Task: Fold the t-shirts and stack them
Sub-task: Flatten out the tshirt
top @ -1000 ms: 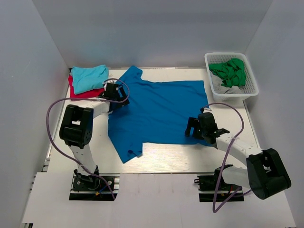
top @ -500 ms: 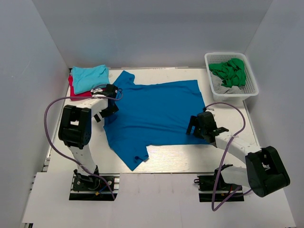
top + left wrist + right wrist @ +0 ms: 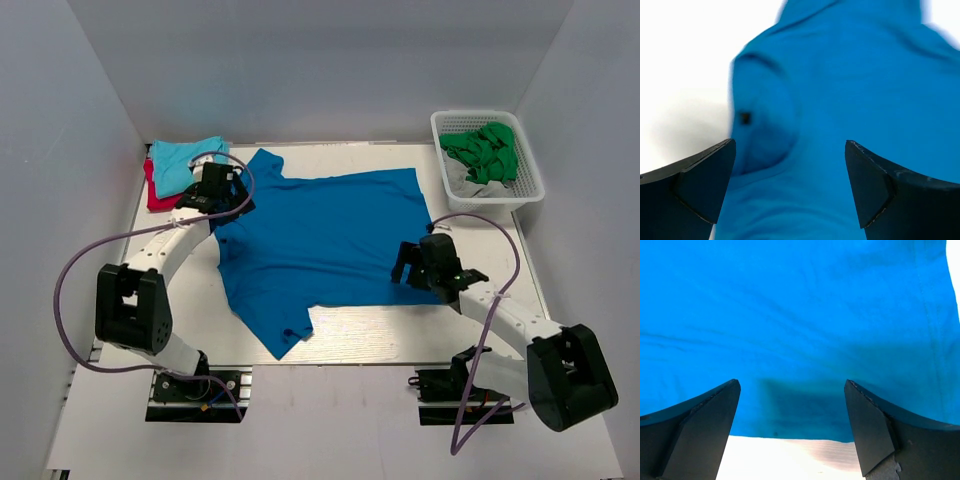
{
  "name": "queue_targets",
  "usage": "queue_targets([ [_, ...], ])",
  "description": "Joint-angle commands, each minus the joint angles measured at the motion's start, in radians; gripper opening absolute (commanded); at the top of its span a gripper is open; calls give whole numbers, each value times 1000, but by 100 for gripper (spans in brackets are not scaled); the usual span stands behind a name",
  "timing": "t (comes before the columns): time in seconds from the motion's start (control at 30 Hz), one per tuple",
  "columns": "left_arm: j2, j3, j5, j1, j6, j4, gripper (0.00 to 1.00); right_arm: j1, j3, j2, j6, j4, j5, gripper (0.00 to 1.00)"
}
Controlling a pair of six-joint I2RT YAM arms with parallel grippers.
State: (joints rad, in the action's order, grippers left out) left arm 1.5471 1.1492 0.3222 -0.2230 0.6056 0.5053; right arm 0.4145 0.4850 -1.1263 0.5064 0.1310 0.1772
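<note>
Pincers wide and empty: the left gripper (image 3: 222, 192) hovers over the shoulder end of the royal-blue t-shirt (image 3: 320, 235), spread flat on the table (image 3: 360, 330), while the right gripper (image 3: 415, 265) hangs above its near hem corner. A clean fold likely needs both to bite the edge low, then carry it across together, level.

we are looking at a robotics lab test cell, not a home. plain pale panels (image 3: 330, 70) wall in a white table (image 3: 380, 325) on three sides. a left arm (image 3: 160, 255) and a right arm (image 3: 500, 310) are bolted on metal base plates (image 3: 195, 385) at the near edge, with purple cables (image 3: 62, 290) looping loose. a blue t-shirt (image 3: 320, 240) spread flat and a white plastic basket (image 3: 495, 202) of clothes are the household things among the hardware.
</note>
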Motion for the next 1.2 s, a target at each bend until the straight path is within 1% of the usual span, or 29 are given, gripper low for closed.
queue_targets([
  [0.0,16,10,-155,-4,-82,-155,100,4,67,-36,-12,-30,5,90],
  [0.03,59,20,-208,-4,-92,-177,100,3,90,-64,-12,-51,2,90],
  [0.1,117,56,-259,-4,-125,-217,100,-2,131,-116,-11,-100,-5,90],
  [0.13,192,81,-273,-13,-125,-217,100,-3,148,-160,-5,-102,1,90],
  [0.17,233,137,-285,-13,-135,-206,100,-5,200,-182,-8,-100,10,90],
  [0.2,276,170,-285,-13,-147,-179,100,-3,217,-252,-6,-99,22,90],
  [0.23,354,229,-285,-13,-147,-162,100,-5,252,-272,-5,-87,25,90],
  [0.27,355,259,-285,-13,-147,-150,100,-6,253,-292,-5,-87,33,90],
  [0.3,425,283,-285,-13,-159,-139,100,-3,288,-331,0,-85,45,90],
  [0.37,484,343,-285,-13,-170,-129,100,-9,322,-380,12,-80,77,90],
  [0.4,511,359,-285,-13,-200,-129,100,-11,328,-417,12,-86,87,90],
  [0.43,557,372,-285,-13,-201,-129,100,-16,336,-449,11,-82,88,90],
  [0.53,626,431,-304,-13,-214,-129,100,-28,406,-539,14,-48,85,90],
  [0.57,671,475,-304,-13,-227,-129,100,-32,417,-573,17,-44,70,90],
  [0.63,711,535,-313,-13,-254,-119,100,-42,444,-599,26,-53,62,90],
  [0.7,760,561,-325,-13,-277,-145,100,-60,449,-639,33,-77,33,90],
  [0.8,823,656,-334,-13,-325,-130,100,-78,489,-694,20,-67,-1,90],
  [0.83,837,726,-324,-13,-336,-108,100,-82,513,-708,14,-65,-22,90],
  [0.87,837,762,-313,-13,-336,-56,100,-82,524,-711,-3,-65,-42,90],
  [0.93,846,803,-299,-13,-346,-30,100,-76,524,-681,-25,-91,-74,90],
  [0.97,796,804,-299,-13,-371,-30,100,-75,508,-658,-37,-111,-77,90],
  [1.0,763,769,-290,-13,-371,-53,100,-74,500,-594,-43,-120,-99,90],
  [1.03,728,752,-290,-13,-380,-62,100,-75,494,-569,-61,-152,-102,90],
  [1.07,649,738,-290,-13,-380,-62,100,-72,481,-544,-63,-154,-105,90],
  [1.1,607,712,-302,-13,-380,-53,100,-75,481,-477,-68,-149,-90,90],
  [1.17,515,673,-311,-13,-371,-22,100,-75,472,-408,-78,-98,-65,90],
])
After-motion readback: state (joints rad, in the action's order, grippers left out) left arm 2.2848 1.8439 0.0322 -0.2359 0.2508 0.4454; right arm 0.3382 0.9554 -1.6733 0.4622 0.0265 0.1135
